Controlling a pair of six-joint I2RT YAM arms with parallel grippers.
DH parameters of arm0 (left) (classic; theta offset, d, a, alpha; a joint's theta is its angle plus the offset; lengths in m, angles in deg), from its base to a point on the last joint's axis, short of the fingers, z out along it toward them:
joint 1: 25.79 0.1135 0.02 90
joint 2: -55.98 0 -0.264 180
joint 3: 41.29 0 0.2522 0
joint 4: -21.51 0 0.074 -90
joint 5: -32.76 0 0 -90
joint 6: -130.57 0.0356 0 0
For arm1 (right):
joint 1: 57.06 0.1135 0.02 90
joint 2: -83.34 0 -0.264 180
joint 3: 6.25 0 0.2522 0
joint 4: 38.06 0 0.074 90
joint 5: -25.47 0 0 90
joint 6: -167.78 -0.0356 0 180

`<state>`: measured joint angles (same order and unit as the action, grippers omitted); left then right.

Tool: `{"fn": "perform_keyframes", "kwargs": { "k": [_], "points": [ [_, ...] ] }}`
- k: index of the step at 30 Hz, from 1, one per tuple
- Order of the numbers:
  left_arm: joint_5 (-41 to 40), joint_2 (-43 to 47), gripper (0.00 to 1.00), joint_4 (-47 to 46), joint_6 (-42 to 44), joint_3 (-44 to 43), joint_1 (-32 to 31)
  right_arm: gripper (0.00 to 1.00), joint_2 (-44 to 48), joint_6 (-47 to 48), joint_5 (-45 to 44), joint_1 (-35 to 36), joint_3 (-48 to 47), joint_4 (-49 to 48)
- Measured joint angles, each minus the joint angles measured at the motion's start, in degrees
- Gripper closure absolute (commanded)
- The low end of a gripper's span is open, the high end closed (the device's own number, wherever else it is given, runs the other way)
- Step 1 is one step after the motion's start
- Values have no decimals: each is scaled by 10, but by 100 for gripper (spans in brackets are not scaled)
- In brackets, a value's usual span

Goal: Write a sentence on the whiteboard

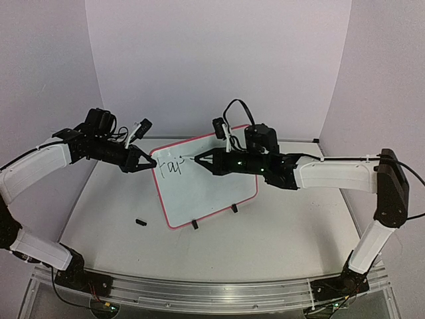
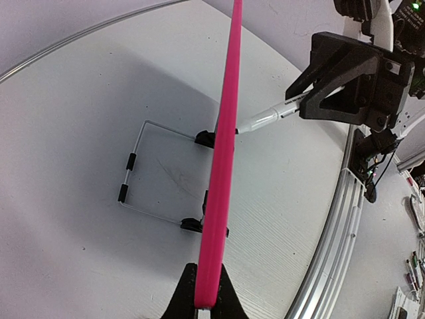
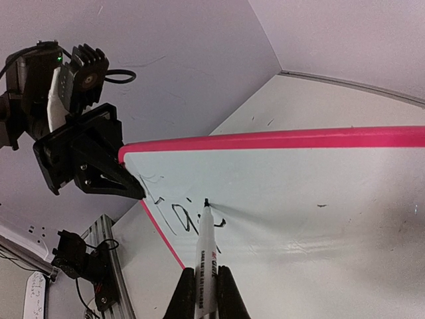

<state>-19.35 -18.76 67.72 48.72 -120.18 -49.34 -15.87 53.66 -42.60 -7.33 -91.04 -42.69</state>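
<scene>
Two arms reach in from the near edge of the table [image 1: 285, 239]. On the left a small black piece [image 1: 140, 221] lies alone, near the lower corner of the whiteboard [image 1: 209, 189]. That board stands tilted mid-table on two black feet [image 1: 194, 224], with a wire stand [image 2: 133, 174] behind it. At its upper left edge the left gripper [image 1: 151, 163] is clamped on the pink frame. Further right, the right gripper [image 1: 198, 159] is closed around a marker [image 3: 206, 252], whose tip touches the white face just right of a few black strokes [image 1: 170, 166].
</scene>
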Motion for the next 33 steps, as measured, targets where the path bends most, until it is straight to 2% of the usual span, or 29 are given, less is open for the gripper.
{"fn": "perform_keyframes", "kwargs": {
  "k": [25, 33],
  "points": [
    [0, 0, 100, 0, -1, 0, 0, 100, -5, -8, 9, 1, 45, 19],
    [0, 0, 100, 0, 0, 0, 0, 100, 27, -2, -14, 0, 46, 30]
  ]
}}
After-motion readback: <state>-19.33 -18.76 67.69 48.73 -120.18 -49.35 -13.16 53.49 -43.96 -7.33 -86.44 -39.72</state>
